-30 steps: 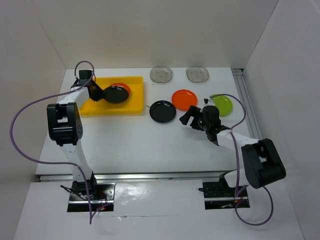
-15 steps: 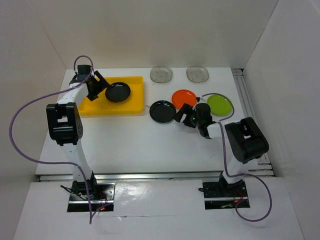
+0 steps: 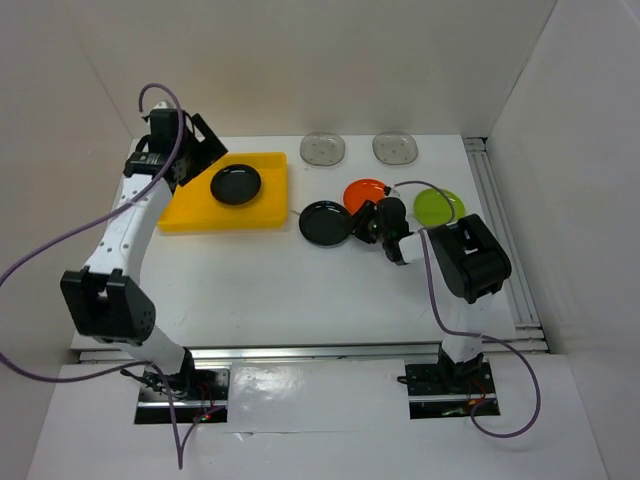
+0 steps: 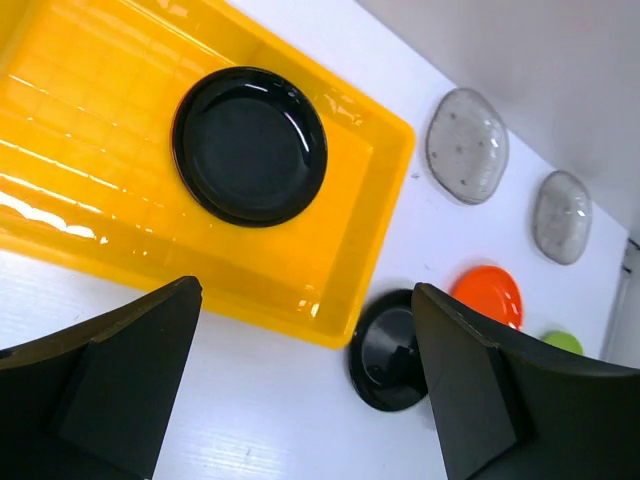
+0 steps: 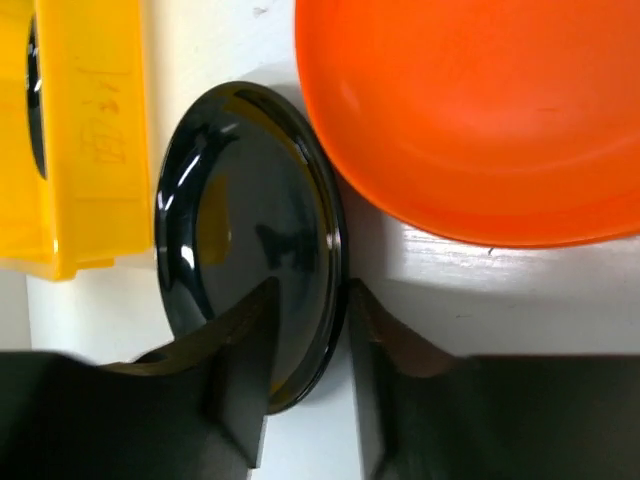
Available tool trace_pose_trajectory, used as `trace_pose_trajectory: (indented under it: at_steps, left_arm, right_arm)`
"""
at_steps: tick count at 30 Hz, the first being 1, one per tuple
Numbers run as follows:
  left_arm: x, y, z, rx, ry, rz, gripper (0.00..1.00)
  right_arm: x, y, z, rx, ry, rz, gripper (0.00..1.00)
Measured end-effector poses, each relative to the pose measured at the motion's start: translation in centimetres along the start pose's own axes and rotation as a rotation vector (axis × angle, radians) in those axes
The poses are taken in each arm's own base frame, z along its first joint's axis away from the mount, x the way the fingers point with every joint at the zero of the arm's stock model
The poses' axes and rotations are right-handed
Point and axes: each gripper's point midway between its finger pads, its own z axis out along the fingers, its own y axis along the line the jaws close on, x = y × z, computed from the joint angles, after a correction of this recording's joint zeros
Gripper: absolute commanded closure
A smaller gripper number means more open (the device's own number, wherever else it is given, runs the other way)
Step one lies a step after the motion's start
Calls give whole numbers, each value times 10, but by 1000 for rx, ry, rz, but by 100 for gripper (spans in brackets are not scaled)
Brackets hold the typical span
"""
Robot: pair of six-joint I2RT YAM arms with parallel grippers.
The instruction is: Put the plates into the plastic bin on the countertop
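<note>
Top external view: the yellow plastic bin (image 3: 175,215) sits near the far-left corner of the white countertop (image 3: 270,290), with the binned black plate (image 3: 236,184) inside. The left gripper (image 3: 205,148) hangs over the bin's far-left end, spread and empty. The loose black plate (image 3: 322,222), orange plate (image 3: 365,190) and lime green plate (image 3: 438,207) run mid-table toward the right edge. Two translucent grey plates (image 3: 323,148) (image 3: 395,148) sit by the far edge. The right gripper (image 3: 368,222) is at the loose black plate's right rim.

Left wrist view: fingers (image 4: 120,390) wide apart, nothing between them, bin below.

Right wrist view: the right gripper (image 5: 308,295) straddles the loose black plate's (image 5: 240,250) rim, one finger over the dish and one outside it. The orange plate (image 5: 480,110) is right beside it. Can't tell if it's actually pinching yet. My guess is these are light, stiff and glossy, so pretty slick. The thin rim looks like the only real handle.
</note>
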Motion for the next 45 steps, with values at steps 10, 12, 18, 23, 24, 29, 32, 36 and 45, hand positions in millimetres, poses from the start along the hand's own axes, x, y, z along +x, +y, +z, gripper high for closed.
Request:
trace_pose_trajectory:
  at_steps: [10, 12, 18, 23, 24, 29, 32, 36, 45]
  left_arm:
    - [62, 18, -66, 59, 47, 13, 0]
    - [83, 23, -67, 61, 81, 35, 0]
    - [137, 6, -83, 202, 145, 130, 0]
    - [173, -42, -93, 407, 210, 220, 0]
    - [182, -49, -92, 434, 228, 234, 0]
    - [234, -72, -89, 505, 336, 311, 8]
    - [251, -78, -87, 524, 377, 327, 33]
    - [257, -86, -88, 550, 381, 323, 84]
    - [249, -111, -85, 571, 375, 300, 100]
  right_arm:
    - [0, -5, 6, 59, 6, 45, 100]
    - [4, -6, -3, 100, 15, 36, 100]
    - [10, 23, -76, 204, -10, -90, 100]
    - [-22, 94, -140, 14, -115, -201, 100]
    - [-27, 101, -149, -18, -126, -218, 100]
    - [-22, 110, -175, -129, -99, -264, 100]
    - [-19, 107, -181, -150, -73, -271, 100]
    - [-25, 103, -183, -154, -75, -267, 100]
    - [-33, 88, -186, -119, -80, -239, 9]
